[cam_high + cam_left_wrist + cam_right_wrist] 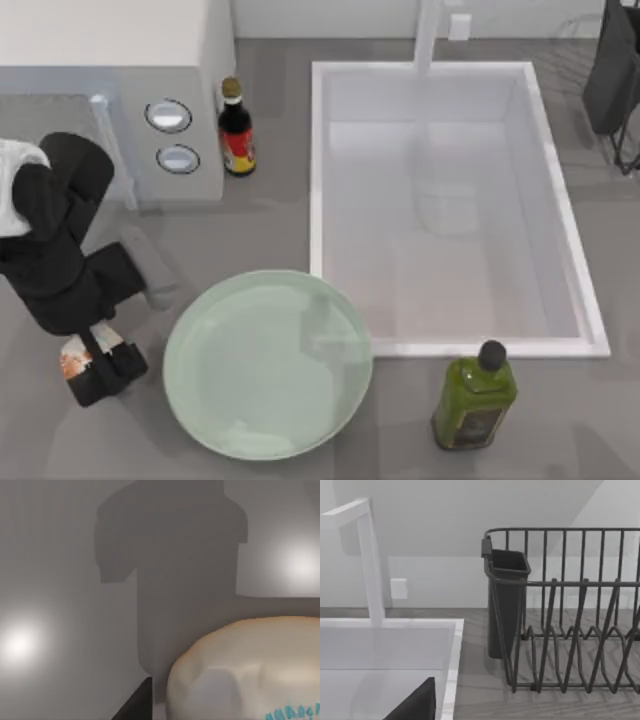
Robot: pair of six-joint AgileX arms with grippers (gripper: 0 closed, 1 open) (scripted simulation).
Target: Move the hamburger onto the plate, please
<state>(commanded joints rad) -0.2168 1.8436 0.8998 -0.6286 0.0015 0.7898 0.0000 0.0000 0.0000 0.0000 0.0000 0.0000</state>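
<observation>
The hamburger, a small cream lump with orange-red patches, is at the counter's near left, just left of the plate. My left gripper reaches down over it and is shut on it, covering its right part. In the left wrist view the hamburger looms close beside one dark finger. The plate is a large round mint-green dish and holds nothing. My right arm stays parked at the far right.
A white sink basin with a faucet lies right of the plate. A green oil bottle stands by its near edge. A dark sauce bottle stands beside a white appliance. A black dish rack is far right.
</observation>
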